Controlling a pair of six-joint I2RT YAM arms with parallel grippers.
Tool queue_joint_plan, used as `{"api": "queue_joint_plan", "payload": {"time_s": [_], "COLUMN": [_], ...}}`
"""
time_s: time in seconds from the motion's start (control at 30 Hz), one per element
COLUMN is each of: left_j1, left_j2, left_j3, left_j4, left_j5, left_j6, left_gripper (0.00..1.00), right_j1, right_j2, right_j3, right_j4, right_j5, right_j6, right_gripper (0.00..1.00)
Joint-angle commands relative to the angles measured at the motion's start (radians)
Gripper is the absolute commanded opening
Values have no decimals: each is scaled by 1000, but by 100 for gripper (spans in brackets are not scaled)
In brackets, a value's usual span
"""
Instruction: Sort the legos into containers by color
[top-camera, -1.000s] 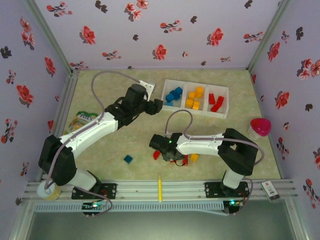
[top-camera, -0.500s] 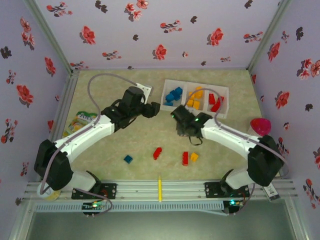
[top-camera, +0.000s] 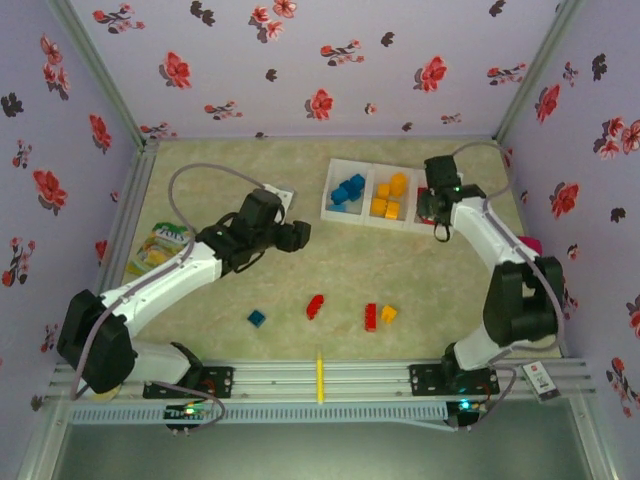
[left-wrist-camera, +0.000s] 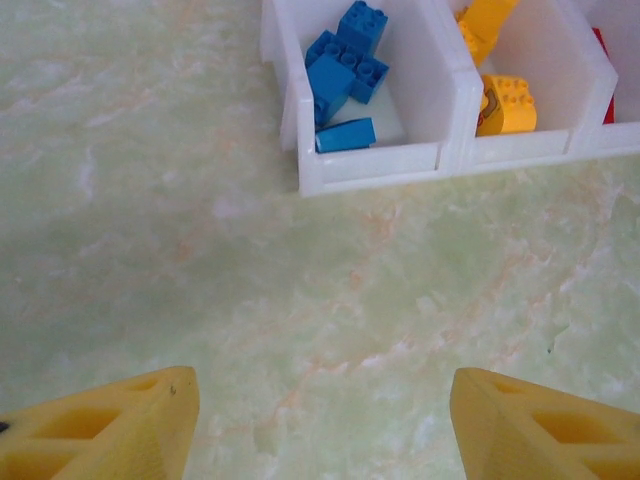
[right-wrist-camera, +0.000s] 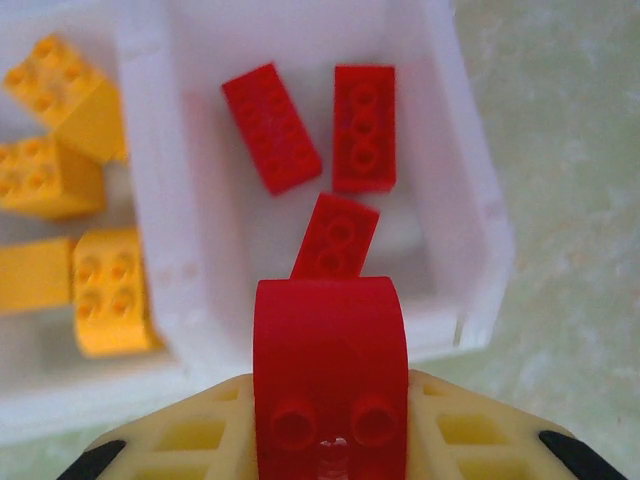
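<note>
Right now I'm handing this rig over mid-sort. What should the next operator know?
Left gripper: open, empty, over bare table short of the tray.
Right gripper: shut on the held red brick, above the red compartment.
Done: blue, yellow and red bricks lie in separate compartments.
Left: drop the held red brick in, then sort the loose blue brick, two loose red bricks and loose yellow brick.

Overhead sees all — both wrists (close, downward) share bins (left-wrist-camera: 370, 168).
</note>
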Motion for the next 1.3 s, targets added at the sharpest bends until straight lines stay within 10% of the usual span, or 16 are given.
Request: {"api": "queue_joint_plan", "payload": {"time_s": [0.0, 0.5, 0.93, 1.27], "left_j1": [-15, -42, -104, -126], "left_j2": [-34, -87, -172, -55], "left_j3": [-24, -90, -234, -305], "left_j4": [-40, -287, -623, -555], "left_j5": [-23, -91, -95, 12], "left_j6": [-31, -229, -807, -834], "left_gripper": [67, 68, 83, 80], "right_j1": [-50, -101, -58, 26], "right_j2": [106, 358, 141, -57], "right_j3": [94, 307, 150, 38], "right_j4": [29, -3, 7, -33], "right_j5": [-57, -132, -141, -126], "right_j6": [-68, -105, -126, -137], "right_gripper": [27, 52, 58, 64]}}
